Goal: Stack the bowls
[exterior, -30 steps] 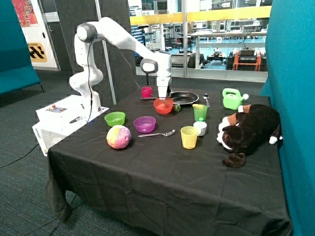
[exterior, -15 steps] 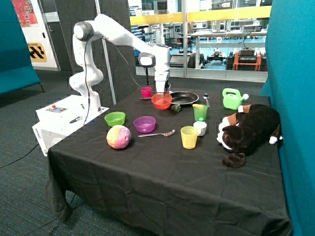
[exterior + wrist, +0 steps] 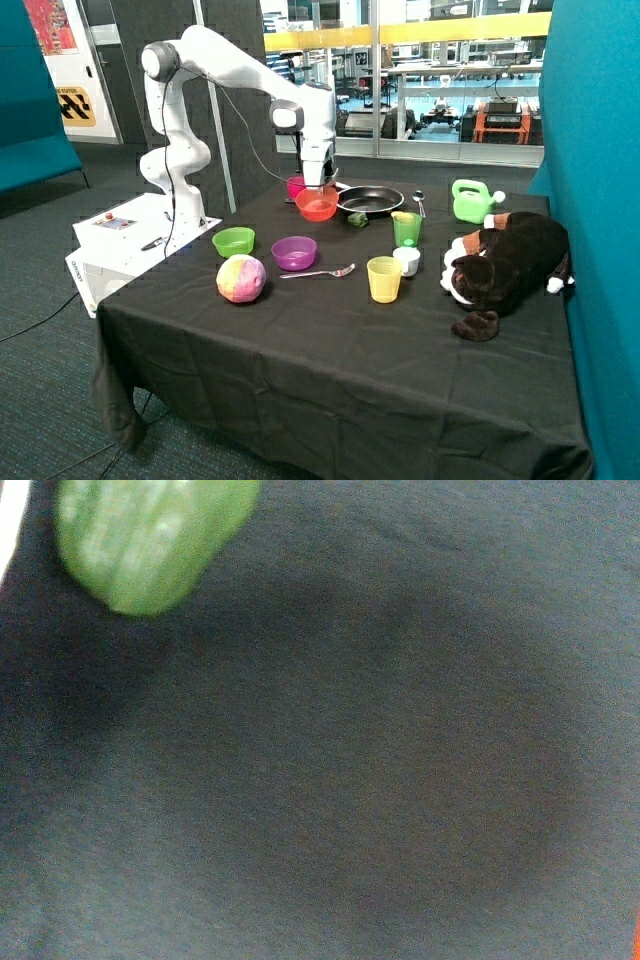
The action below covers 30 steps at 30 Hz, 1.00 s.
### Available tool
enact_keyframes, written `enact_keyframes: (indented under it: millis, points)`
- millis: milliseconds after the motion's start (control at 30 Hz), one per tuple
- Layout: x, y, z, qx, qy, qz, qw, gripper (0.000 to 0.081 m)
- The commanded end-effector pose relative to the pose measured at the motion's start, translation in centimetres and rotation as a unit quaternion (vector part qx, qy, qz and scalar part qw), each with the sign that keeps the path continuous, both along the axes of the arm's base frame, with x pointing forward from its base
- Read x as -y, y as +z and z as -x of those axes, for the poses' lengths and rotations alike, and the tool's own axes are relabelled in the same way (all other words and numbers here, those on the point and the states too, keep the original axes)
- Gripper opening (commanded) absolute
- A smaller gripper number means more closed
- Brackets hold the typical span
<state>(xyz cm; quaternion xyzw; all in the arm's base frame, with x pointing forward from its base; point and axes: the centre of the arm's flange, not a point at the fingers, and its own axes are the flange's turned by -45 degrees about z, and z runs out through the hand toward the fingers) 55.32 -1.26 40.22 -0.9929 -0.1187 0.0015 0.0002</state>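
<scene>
a white robot arm reaches over a table covered in black cloth [image 3: 330, 390], and its gripper [image 3: 317, 188] holds the orange-red bowl [image 3: 317, 204] by the rim, jaws closed narrow on it, the bowl hanging clear of the cloth near the black frying pan [image 3: 370, 200] and a small pink cup [image 3: 296, 186]. the other two bowls sit on the cloth toward the front edge of the table, well apart from the held one: the purple bowl [image 3: 294, 252] is the nearer, and the lime green bowl [image 3: 233, 241] stands just beside it, not touching, on the side toward the robot's base. both look empty and upright, and the held bowl also appears empty, so no stacking is done yet. the coming move seems to turn on carrying the held bowl forward and down until it is centred over the purple bowl's opening. a fork [image 3: 318, 272] lies just in front of the purple bowl, and a pastel ball [image 3: 241, 277] rests near both bowls. a yellow cup [image 3: 383, 279] and a green cup [image 3: 407, 228] stand further off, the green one with something yellow in it. the wrist view shows only dark cloth and a blurred green object [image 3: 145, 535] that cannot be identified.
</scene>
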Motion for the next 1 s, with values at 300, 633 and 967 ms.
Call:
enact_keyframes:
  millis: [300,633,967]
  points:
    - [7.3,0.6,1.9,0.0016,-0.047,0.00011,0.9989,0.0000]
    - [10.9,0.2,3.2,0.0015,-0.071,0.00015,0.9975,0.0000]
    - [12.3,-0.9,3.9,0.0015,-0.076,0.00015,0.9971,0.0000]
